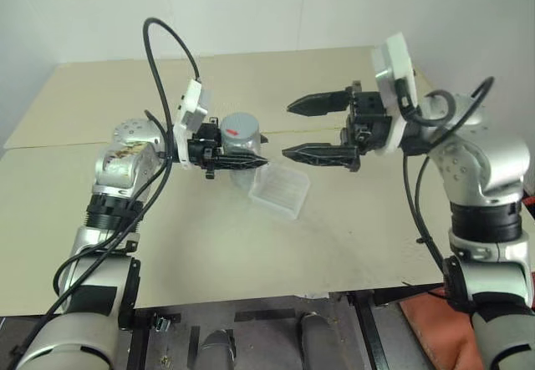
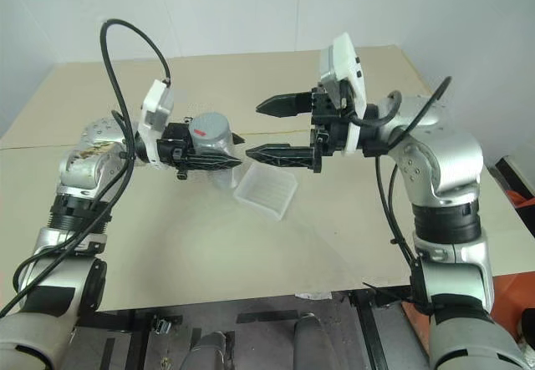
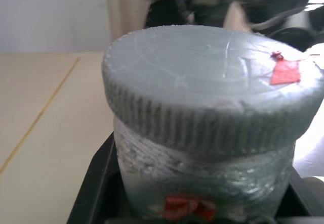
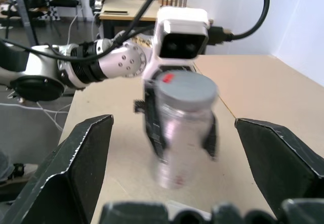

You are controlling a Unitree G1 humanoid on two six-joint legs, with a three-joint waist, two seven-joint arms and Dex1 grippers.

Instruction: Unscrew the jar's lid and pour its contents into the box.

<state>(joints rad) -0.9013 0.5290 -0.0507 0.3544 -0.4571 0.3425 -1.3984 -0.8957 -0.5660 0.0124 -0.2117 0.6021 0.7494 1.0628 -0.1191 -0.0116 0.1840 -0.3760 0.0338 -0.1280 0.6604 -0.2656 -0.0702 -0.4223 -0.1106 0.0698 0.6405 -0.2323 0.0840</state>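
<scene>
Two grippers engaged: my left gripper (image 1: 242, 159) is clamped on the jar (image 1: 241, 140), held above the table (image 1: 100, 103) beside the box (image 1: 280, 190); my right gripper (image 1: 313, 128) stands wide apart, empty, just short of the lid (image 1: 241, 125). Lid on, nothing poured; unscrewing and pouring both remain
</scene>
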